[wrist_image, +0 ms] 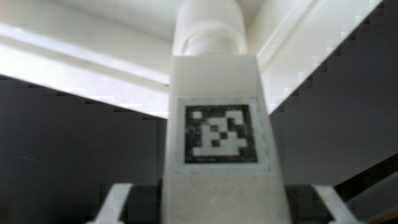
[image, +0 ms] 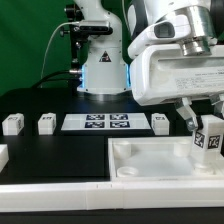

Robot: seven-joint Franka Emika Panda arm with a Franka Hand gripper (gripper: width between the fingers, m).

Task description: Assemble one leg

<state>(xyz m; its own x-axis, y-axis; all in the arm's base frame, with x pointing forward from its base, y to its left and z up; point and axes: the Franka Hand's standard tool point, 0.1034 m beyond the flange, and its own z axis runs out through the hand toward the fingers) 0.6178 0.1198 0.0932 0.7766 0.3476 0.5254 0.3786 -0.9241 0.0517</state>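
Note:
My gripper [image: 204, 124] hangs at the exterior view's right, shut on the leg [image: 208, 141], a small white post with a black-and-white tag, held slightly tilted. The leg stands over the right corner of the large white tray-like part [image: 150, 165]; whether its end touches that part I cannot tell. In the wrist view the leg [wrist_image: 217, 120] fills the middle, tag facing the camera, its round end pointing away toward the white part [wrist_image: 71, 60]. The gripper [wrist_image: 217, 205] shows one pale finger on each side of the leg.
The marker board [image: 97, 122] lies flat behind the tray-like part. Three more small white posts sit on the black table: two at the exterior view's left [image: 12, 123] [image: 46, 123] and one right of the board [image: 160, 122]. Another white piece [image: 3, 155] shows at the left edge.

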